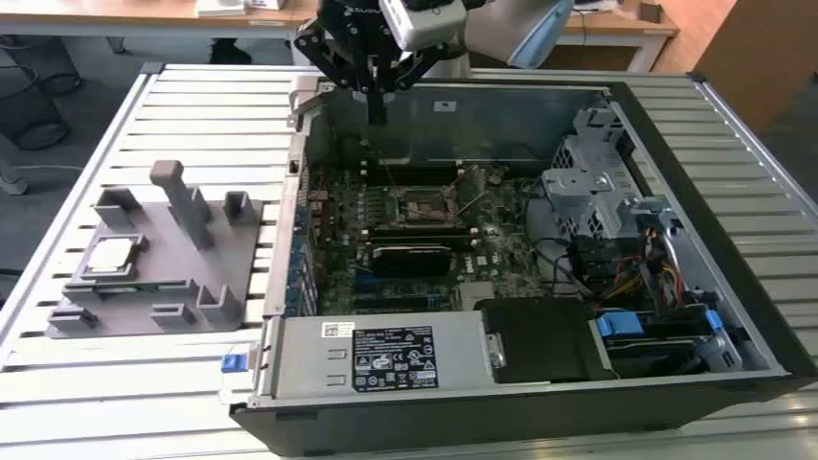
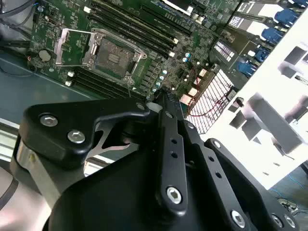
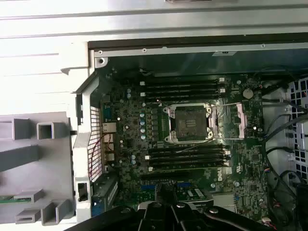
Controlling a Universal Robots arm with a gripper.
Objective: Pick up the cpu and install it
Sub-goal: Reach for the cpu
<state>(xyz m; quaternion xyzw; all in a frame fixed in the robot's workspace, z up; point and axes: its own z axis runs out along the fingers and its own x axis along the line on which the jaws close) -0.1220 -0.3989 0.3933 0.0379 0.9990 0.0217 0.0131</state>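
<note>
Robotics lab or test workshop: an open computer case (image 1: pixel 537 407) is lying on a slatted metal bench (image 1: pixel 128 402), a grey fixture plate (image 1: pixel 153 287) is sitting beside it, and a robot arm (image 1: pixel 518 29) is hanging above. Wooden office desks (image 1: pixel 626 21) and a wire waste basket (image 1: pixel 33 101) are standing behind, on a grey floor.

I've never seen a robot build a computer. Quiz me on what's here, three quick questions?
1. True or false: the cpu already sits in the motherboard socket.
2. Where does the cpu lie? A) on the grey fixture plate beside the case; B) between the robot's fingers; C) on the floor.
3. Fill in: the gripper hovers over the open computer case, and the socket inside is ____.

Key: 1 false; 2 A; 3 empty.
</note>
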